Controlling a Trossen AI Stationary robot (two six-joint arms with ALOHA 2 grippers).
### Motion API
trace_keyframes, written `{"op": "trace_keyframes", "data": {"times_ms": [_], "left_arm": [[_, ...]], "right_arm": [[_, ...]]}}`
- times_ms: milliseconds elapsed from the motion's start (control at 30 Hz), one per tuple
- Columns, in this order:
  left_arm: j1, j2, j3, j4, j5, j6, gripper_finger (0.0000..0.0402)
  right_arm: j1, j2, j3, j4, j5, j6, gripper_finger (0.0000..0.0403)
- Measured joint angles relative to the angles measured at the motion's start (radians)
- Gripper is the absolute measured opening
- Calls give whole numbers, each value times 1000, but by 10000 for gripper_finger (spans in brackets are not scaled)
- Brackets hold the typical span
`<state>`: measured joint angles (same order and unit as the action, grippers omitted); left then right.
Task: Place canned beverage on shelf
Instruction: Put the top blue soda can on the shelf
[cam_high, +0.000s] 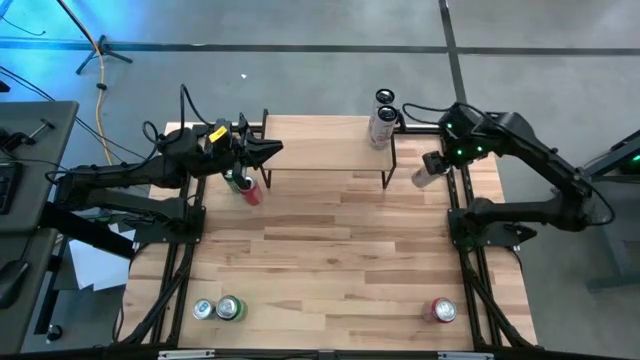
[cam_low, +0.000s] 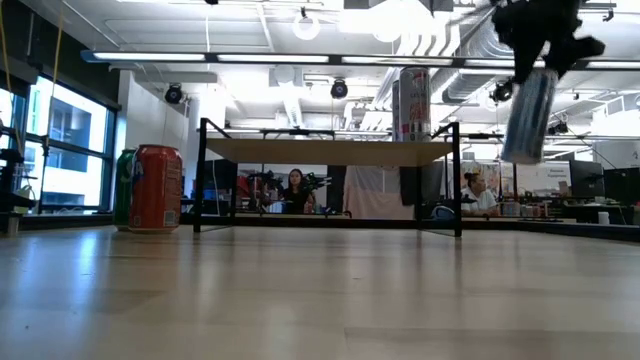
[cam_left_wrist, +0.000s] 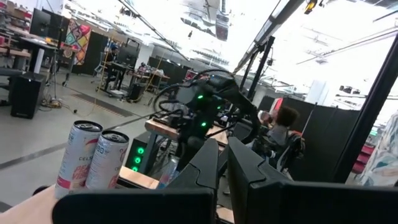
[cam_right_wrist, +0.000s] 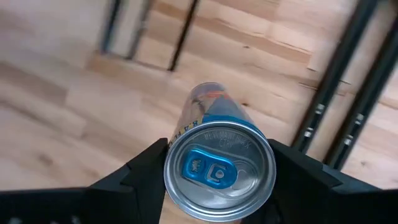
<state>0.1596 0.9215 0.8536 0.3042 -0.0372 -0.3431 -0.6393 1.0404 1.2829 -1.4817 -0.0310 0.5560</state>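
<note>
Silver can (cam_right_wrist: 219, 171), blue-tabbed, sits clamped between the right gripper's (cam_right_wrist: 217, 180) fingers; its lower end shows beyond its own top in the wrist view, and we cannot read its label. From above, the can (cam_high: 428, 172) hangs just off the shelf's (cam_high: 325, 155) right end, beside the bench (cam_high: 330, 260) edge, with the right arm bent in from the right. At bench level it hangs tilted, clear of the bench. Two tall cans (cam_high: 382, 120) stand on the shelf's right rear corner. The left gripper (cam_high: 268, 150) rests at the shelf's left end, fingers closed and empty, partly covering the red can (cam_high: 250, 192) and green can (cam_high: 236, 181) there.
</note>
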Motion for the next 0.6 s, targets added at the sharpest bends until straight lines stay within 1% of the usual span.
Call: {"op": "trace_keyframes", "data": {"times_ms": [167,267,433,600], "left_arm": [[0,0,0,0,0,-22,0],[0,0,0,0,0,-23,0],[0,0,0,0,0,-36,0],[0,0,0,0,1,-49,0]], "right_arm": [[154,16,89,-1,-38,67,226],[246,45,155,-8,-79,75,226],[393,127,291,-13,-137,75,226],[518,237,458,-12,-144,47,226]]}}
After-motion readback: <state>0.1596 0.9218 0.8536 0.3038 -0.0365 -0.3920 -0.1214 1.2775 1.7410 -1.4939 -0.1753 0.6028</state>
